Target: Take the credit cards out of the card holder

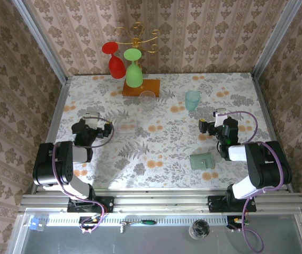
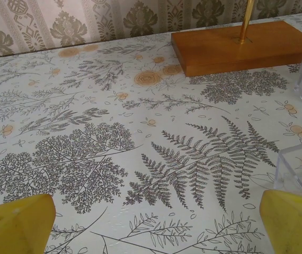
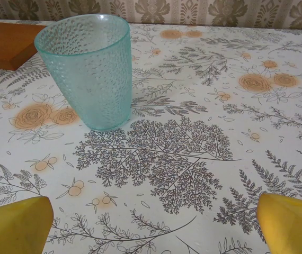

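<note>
Teal cup [image 1: 192, 99], wooden-based rack [image 1: 152, 85], red goblet [image 1: 114, 59], green goblet [image 1: 134, 74], floral tablecloth [image 1: 161, 143].

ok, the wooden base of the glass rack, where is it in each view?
Top external: wooden base at the table's far centre, left of the teal cup.
Left wrist: upper right, gold stem rising from it.
Right wrist: top left corner, cropped, beside the teal cup.
Shared landmark: the fern-print tablecloth.
</note>
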{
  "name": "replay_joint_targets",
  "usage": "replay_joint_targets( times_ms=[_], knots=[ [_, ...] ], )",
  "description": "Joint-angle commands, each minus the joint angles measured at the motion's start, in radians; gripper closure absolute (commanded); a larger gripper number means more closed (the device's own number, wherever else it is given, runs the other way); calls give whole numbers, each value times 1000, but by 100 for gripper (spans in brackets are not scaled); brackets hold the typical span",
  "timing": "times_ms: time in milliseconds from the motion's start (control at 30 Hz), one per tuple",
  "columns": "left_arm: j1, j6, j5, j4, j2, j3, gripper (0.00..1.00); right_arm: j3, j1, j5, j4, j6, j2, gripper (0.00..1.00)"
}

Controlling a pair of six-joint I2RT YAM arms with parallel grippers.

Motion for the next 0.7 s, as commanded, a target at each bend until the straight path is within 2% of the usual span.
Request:
replay_joint_targets(
  times_ms=[0,667],
  knots=[
    [6,17,27,26,-2,-8,0,-7,-4,-17,41,-4,0,0],
    [9,5,1,3,0,6,0,0,-15,-38,34,5,2,0]
  ],
)
